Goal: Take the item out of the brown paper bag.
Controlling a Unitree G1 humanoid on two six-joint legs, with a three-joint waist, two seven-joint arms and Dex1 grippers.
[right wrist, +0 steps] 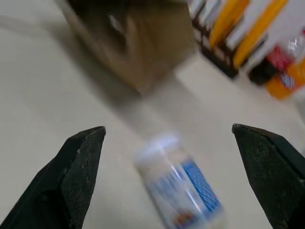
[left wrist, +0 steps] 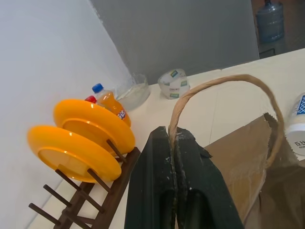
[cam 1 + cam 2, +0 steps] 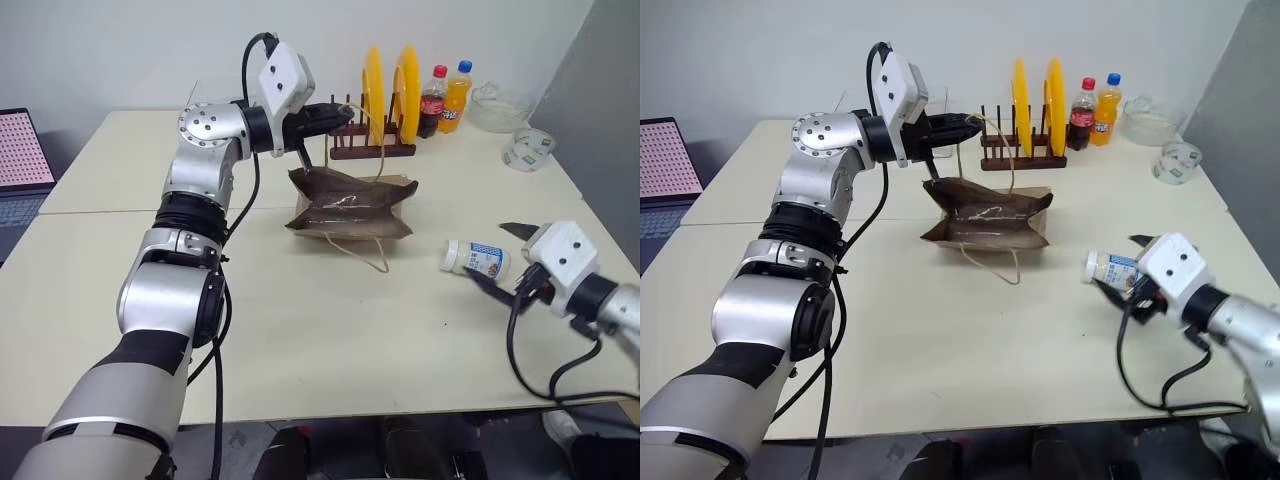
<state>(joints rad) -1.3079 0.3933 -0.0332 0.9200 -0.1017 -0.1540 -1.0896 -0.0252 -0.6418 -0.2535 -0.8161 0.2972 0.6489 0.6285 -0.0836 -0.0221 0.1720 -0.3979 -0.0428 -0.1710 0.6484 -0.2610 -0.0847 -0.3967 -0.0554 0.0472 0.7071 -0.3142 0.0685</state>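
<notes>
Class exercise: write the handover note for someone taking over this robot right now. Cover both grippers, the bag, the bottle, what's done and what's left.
Left gripper: shut on the paper bag's cord handle, holding it up.
Right gripper: open, holding nothing, close to the bottle.
Paper bag: on the table, slumped, in front of the plate rack.
Small white bottle: out of the bag, lying on its side on the table.
Done: bottle removed.
Left: probably just release the handle.

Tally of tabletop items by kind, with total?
Soda bottles: 2 (cola, orange)
Small white bottle: 1
Paper bag: 1
Yellow plates: 2
Plate rack: 1
Tape roll: 1
Glass bowl: 1
Laptop: 1
Total: 10
</notes>
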